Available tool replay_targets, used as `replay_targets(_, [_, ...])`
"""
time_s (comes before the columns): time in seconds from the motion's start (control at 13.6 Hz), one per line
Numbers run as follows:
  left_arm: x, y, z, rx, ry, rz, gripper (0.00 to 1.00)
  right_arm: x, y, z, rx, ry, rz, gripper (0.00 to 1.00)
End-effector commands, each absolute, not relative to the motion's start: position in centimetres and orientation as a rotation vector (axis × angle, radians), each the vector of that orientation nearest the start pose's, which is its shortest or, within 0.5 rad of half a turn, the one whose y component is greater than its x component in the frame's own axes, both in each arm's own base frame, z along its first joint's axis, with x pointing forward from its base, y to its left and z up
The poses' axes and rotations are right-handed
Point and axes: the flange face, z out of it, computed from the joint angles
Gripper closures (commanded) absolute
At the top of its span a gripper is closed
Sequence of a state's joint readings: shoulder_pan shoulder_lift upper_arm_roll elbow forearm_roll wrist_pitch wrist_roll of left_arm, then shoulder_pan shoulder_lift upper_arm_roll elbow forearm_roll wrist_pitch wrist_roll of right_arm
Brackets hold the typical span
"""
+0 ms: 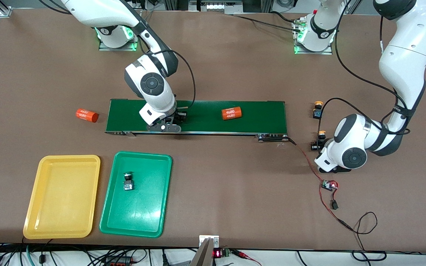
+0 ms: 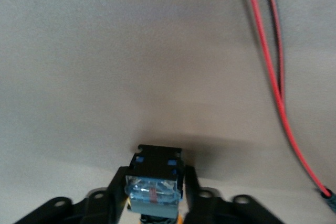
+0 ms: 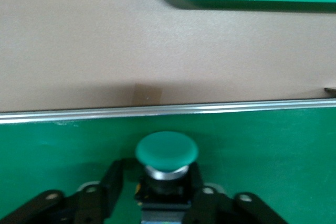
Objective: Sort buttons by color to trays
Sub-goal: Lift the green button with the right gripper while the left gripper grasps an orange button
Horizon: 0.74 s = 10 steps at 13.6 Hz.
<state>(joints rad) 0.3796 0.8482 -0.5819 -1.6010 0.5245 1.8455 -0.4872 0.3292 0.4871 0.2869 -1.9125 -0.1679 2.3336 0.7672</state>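
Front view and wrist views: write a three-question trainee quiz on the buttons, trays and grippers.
1. True or false: the right gripper is closing on a round green-capped push-button switch on the long dark-green conveyor belt.
2. Which holds a small button? A. shallow yellow plastic tray B. shallow green plastic tray C. both
3. Fill in: the left gripper is closing on a black-and-blue switch resting on the brown ____.
Key: 1 true; 2 B; 3 table.

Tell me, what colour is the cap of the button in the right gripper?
Green. The button between the right gripper's fingers shows best in the right wrist view.
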Motion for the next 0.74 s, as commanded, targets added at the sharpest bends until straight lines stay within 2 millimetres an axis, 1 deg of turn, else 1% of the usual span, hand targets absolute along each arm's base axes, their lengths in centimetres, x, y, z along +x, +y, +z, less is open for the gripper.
replay_targets(0.0, [63.6,-5.6,16.9,-2.934,-0.147,0.605,0.82,52.3,34.3,24.9,-3.153,0.081,0.041,0.67])
replay_targets(0.15, [64.0,-5.9,18.0,-2.953,-0.126,0.583,0.87,53.4,33.7,27.0,-3.149,0.088,0.006,0.68])
replay_targets(0.22, [64.2,-6.2,18.5,-2.958,-0.123,0.568,0.87,54.5,32.8,28.5,-3.159,0.073,0.012,0.68])
replay_targets(0.37, [64.2,-8.0,20.2,-2.97,-0.088,0.563,0.9,56.7,31.5,31.1,-3.174,0.022,0.032,0.68])
replay_targets(0.44, [63.9,-9.5,21.8,-2.966,-0.051,0.578,0.9,57.6,30.8,31.8,-3.169,0.033,0.009,0.68])
replay_targets(0.52, [64.3,-10.7,23.7,-2.97,-0.029,0.572,0.9,58.8,29.8,32.2,-3.163,0.061,-0.02,0.68])
replay_targets(0.59, [64.6,-12.4,25.9,-2.979,0.004,0.572,0.9,59.8,29.3,32.8,-3.16,0.053,-0.047,0.68])
replay_targets(0.66, [64.2,-14.5,27.3,-3.004,0.02,0.608,0.9,60.8,29.1,32.7,-3.158,0.029,-0.059,0.68])
